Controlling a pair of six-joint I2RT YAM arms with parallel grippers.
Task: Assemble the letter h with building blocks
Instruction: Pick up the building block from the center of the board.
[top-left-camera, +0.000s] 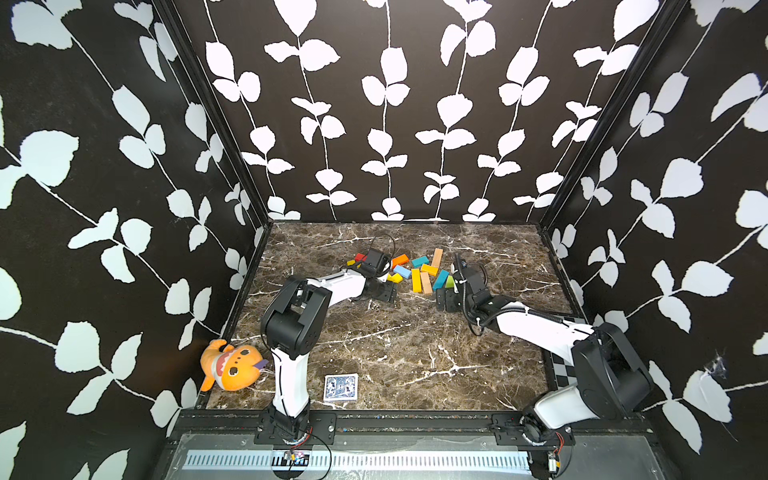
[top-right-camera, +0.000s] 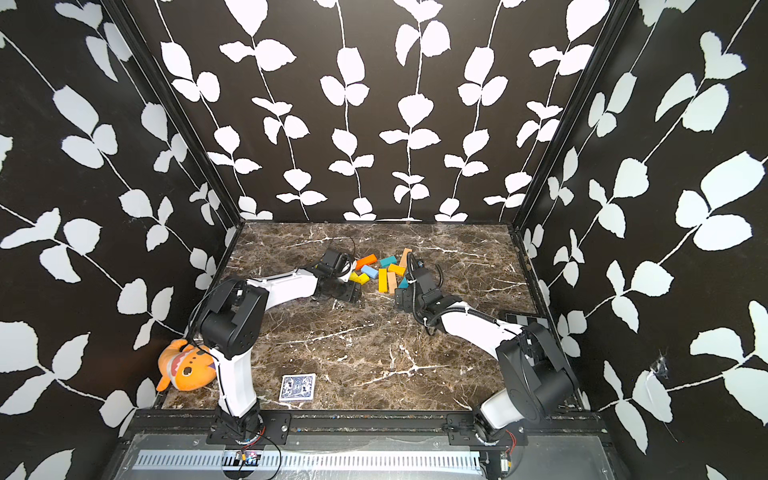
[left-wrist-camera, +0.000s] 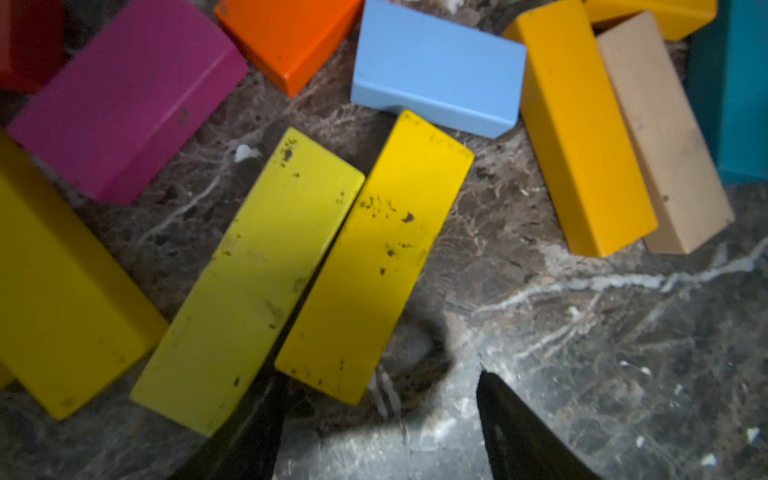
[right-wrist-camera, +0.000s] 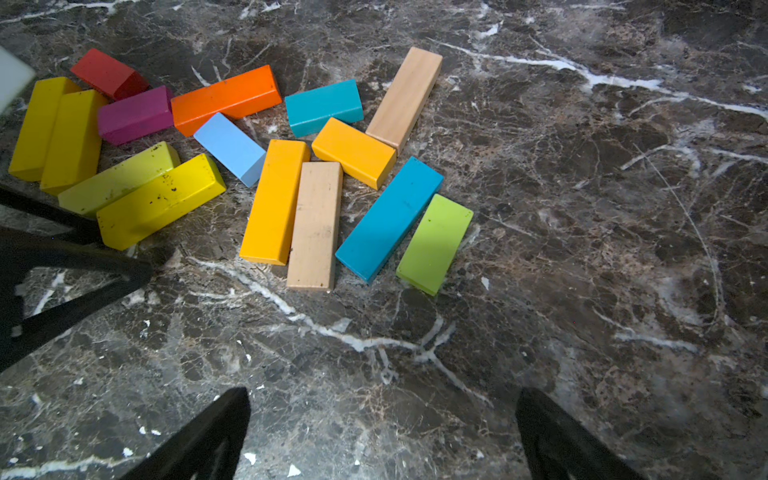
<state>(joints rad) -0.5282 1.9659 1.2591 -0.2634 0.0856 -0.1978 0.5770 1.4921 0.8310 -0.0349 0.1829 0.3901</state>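
Note:
The building blocks (top-left-camera: 419, 270) (top-right-camera: 384, 270) lie loose in a scattered cluster at mid-table, and no letter h is in view. My left gripper (left-wrist-camera: 380, 382) (top-left-camera: 384, 291) is open low at the cluster's left side. Its fingers (right-wrist-camera: 124, 266) straddle the near end of a speckled yellow block (left-wrist-camera: 374, 257) (right-wrist-camera: 162, 199), with one finger in the gap beside a yellow-green block (left-wrist-camera: 249, 282) and the other clear of it. Pink (left-wrist-camera: 124, 95), orange (left-wrist-camera: 291, 33), light blue (left-wrist-camera: 436, 70), amber (left-wrist-camera: 582, 137) and tan (left-wrist-camera: 665, 137) blocks lie beyond. My right gripper (right-wrist-camera: 382, 395) (top-left-camera: 446, 299) is open over bare marble, short of a green block (right-wrist-camera: 434, 243).
An orange plush toy (top-left-camera: 230, 365) sits in the near left corner. A blue-patterned playing card (top-left-camera: 340, 387) lies near the front edge. A checkered board (top-right-camera: 523, 320) lies at the right edge under the right arm. Patterned walls enclose three sides of the table.

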